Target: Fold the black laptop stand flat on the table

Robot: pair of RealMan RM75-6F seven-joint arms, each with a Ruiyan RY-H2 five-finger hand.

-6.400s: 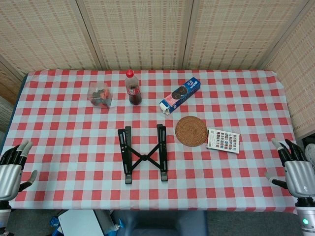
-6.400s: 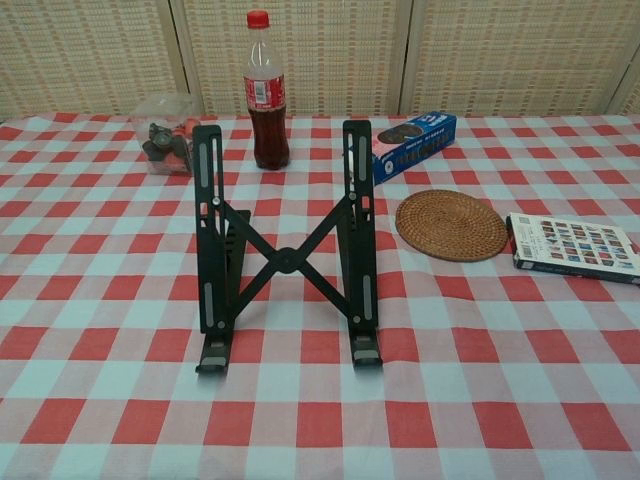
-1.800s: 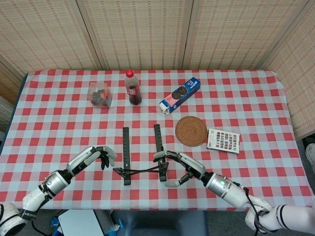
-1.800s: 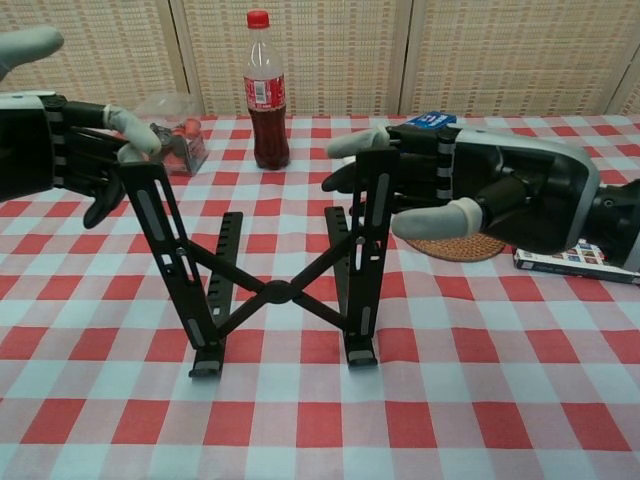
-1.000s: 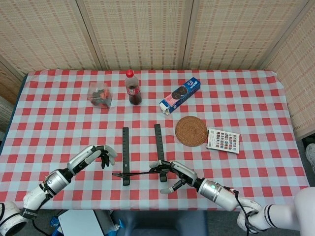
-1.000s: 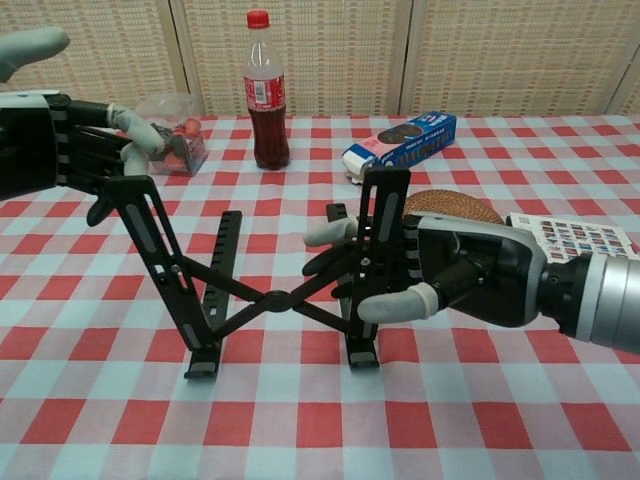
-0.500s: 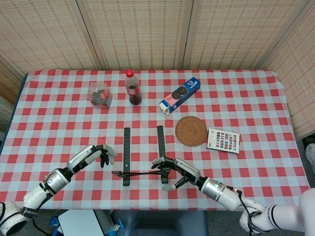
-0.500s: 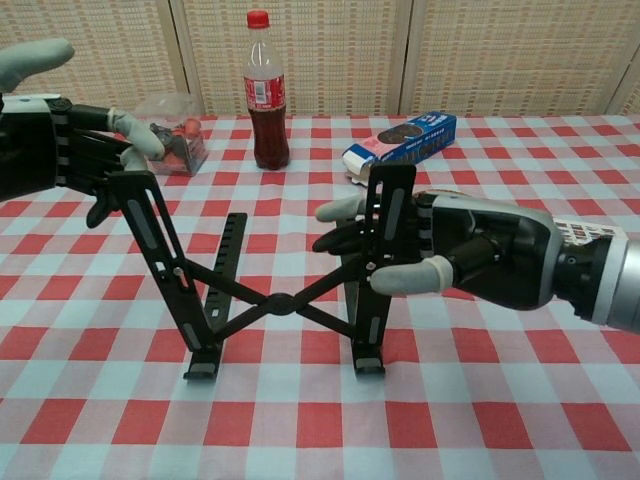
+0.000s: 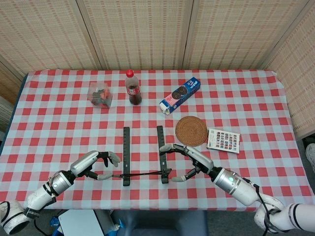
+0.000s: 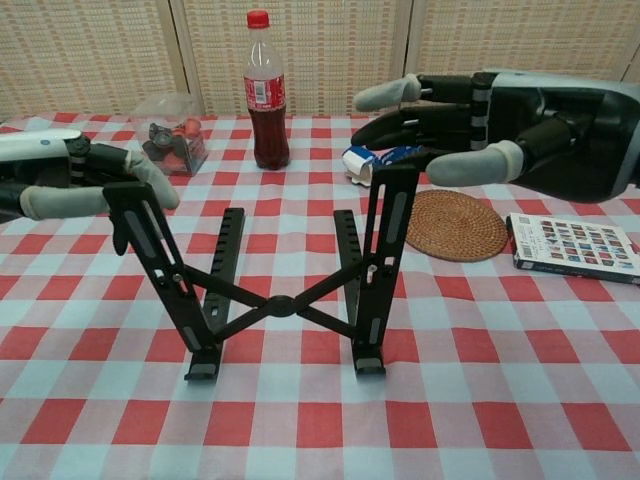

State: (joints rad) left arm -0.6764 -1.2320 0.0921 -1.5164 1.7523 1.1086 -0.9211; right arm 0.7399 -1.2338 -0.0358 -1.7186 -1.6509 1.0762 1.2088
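A red-checked table (image 9: 246, 103) fills the frame, the black laptop stand (image 10: 280, 290) raised at lower centre. The left hand (image 10: 90, 185) grips its left upright; the right hand (image 10: 470, 130) hovers spread above the right upright.

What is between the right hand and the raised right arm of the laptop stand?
Nothing visible. The right hand hovers open just above the top of the laptop stand, with only air between them. The woven coaster lies behind it on the table.
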